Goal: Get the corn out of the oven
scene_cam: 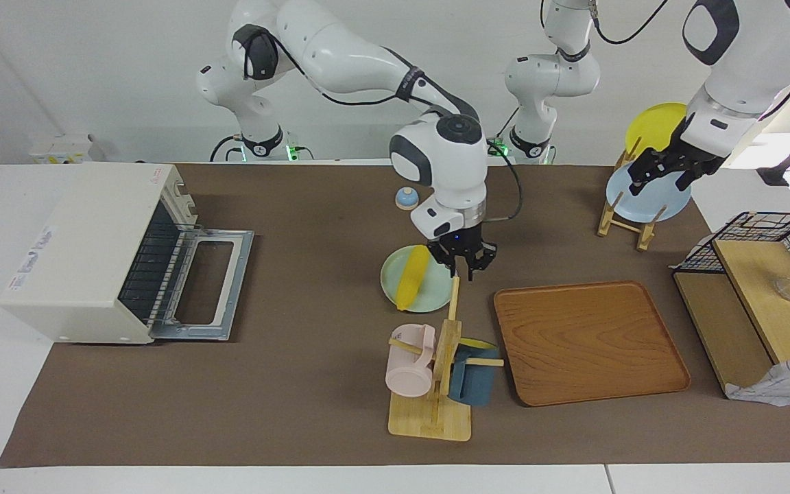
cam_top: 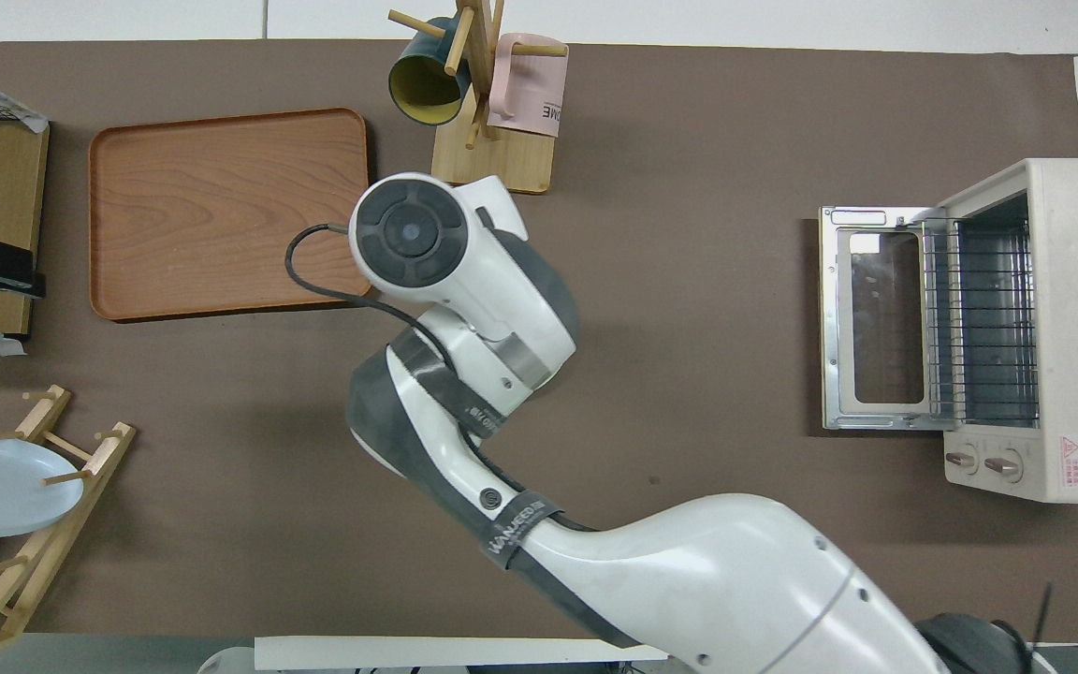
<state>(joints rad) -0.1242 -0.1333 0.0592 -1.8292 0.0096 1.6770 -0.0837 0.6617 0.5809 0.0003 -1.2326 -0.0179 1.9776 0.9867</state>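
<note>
The corn (scene_cam: 412, 276), a bright yellow cob, lies on a pale green plate (scene_cam: 436, 296) in the middle of the table, outside the oven. The cream-white oven (scene_cam: 86, 254) stands at the right arm's end of the table. Its door (scene_cam: 213, 285) is folded down flat and its rack shows nothing on it. It also shows in the overhead view (cam_top: 1044, 328). My right gripper (scene_cam: 465, 269) is partly open, closing and empty, above the plate's edge beside the corn. In the overhead view the right arm (cam_top: 464, 290) hides the corn and plate. My left gripper (scene_cam: 661, 180) is moving, open, high above the table beyond the plate rack.
A wooden mug tree (scene_cam: 444, 357) with a pink mug (scene_cam: 410, 360) and a dark blue mug (scene_cam: 474, 374) stands just farther from the robots than the plate. A wooden tray (scene_cam: 587, 339) lies beside it. A plate rack (scene_cam: 631, 206), a small blue bell (scene_cam: 406, 198) and a wire basket (scene_cam: 765, 237) are also on the table.
</note>
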